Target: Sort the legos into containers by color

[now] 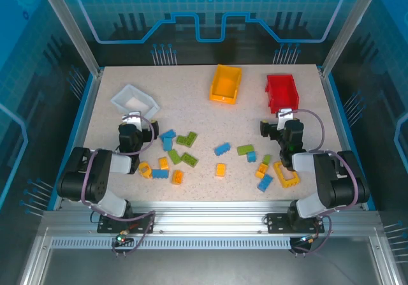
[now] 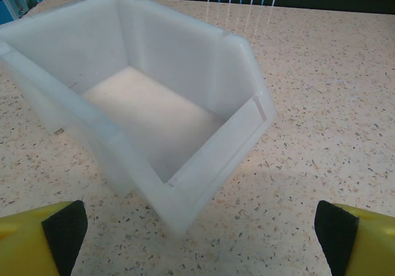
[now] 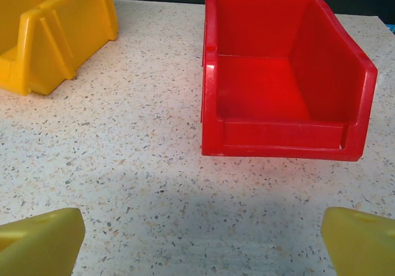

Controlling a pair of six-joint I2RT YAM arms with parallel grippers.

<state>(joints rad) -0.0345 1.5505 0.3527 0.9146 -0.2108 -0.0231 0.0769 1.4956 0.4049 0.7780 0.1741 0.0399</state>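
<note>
On the table (image 1: 191, 106), the left bin (image 1: 134, 100) sits just ahead of my left gripper (image 1: 132, 116) and the right bin (image 1: 282, 92) just ahead of my right gripper (image 1: 285, 114). The middle bin (image 1: 225, 83) lies between them, nearer the right one. The legos (image 1: 221, 149) lie scattered closer to me, between the two grippers.

Top camera overlooks table (image 1: 250, 120) — wrist cameras closely face white bin (image 2: 203, 186), red bin (image 3: 278, 135).

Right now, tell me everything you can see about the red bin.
The red bin is a small open-topped rectangular container that looks like glossy moulded plastic. It has tall back and side walls, sides that slope down toward the front, and a low front lip. It stands upright on the speckled table near the far right corner, with the low front facing the right arm. Its inside is empty. The yellow-orange bin stands apart to its left. Nothing but the table touches it.
</note>
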